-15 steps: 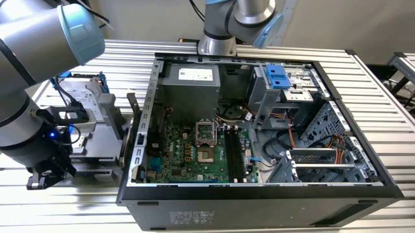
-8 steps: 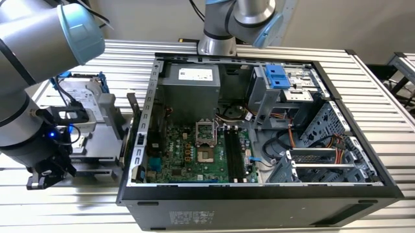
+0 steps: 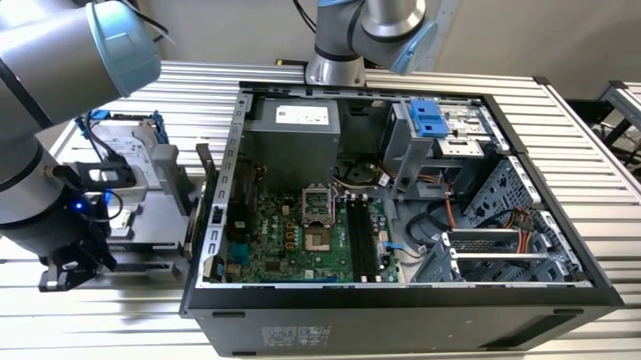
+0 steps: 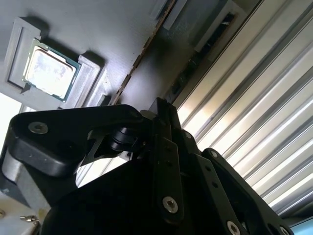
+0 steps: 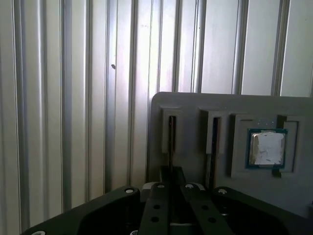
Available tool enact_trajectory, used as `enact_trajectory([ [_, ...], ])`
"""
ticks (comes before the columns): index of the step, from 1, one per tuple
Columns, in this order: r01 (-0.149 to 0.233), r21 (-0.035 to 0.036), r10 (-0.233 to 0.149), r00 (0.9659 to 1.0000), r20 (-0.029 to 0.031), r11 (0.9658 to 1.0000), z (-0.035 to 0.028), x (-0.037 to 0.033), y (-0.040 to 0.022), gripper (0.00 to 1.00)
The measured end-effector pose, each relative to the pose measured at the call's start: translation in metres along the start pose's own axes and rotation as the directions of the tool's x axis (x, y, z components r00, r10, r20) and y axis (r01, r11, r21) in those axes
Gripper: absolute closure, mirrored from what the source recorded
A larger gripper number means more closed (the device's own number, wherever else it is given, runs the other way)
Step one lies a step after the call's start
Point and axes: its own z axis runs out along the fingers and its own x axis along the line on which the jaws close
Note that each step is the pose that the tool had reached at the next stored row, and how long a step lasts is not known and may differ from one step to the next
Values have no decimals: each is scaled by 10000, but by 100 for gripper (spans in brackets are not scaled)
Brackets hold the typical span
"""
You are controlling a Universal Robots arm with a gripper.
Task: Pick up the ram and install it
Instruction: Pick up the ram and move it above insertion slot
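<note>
The ram (image 5: 170,139) is a thin stick seen edge-on, standing in the slot of a grey holder tray (image 5: 195,105) that lies farthest from the processor. My gripper (image 5: 171,172) sits at the stick's near end with its fingers drawn together on the edge. In the second wrist view the gripper (image 4: 164,110) reaches against the same tray. In the exterior view the gripper (image 3: 68,276) hangs low at the left, beside the tray (image 3: 140,232). The motherboard's long black slots (image 3: 362,240) lie inside the open computer case.
A second stick (image 5: 213,142) stands in the neighbouring slot, and a processor chip (image 5: 266,148) rests in a tray pocket beyond it. A hard drive in a blue-handled frame (image 3: 125,150) sits behind the tray. The case wall (image 3: 215,225) rises between tray and motherboard. The table is ribbed metal (image 5: 73,98).
</note>
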Motion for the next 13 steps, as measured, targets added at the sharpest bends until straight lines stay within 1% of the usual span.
enact_trajectory([
  [13, 0, 0, 0, 10000, -5, 10000, -137, -7, -1, 100],
])
